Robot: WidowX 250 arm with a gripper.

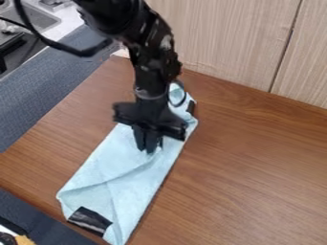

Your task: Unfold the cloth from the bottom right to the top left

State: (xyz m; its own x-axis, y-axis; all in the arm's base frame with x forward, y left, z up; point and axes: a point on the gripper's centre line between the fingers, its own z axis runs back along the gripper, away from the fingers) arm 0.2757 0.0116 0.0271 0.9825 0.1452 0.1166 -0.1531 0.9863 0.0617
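Your cloth point(127, 174) looks folded, needing opening toward 10 o'clock, and I can't tell if your gripper point(149, 150) is open or holding it.

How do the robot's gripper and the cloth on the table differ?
The gripper is black, while the cloth is pale blue with a dark patch near its lower end. The gripper looks rigid and hangs downward; the cloth is soft, creased and lies in a long strip on the table. Neither shares much in looks with the other.
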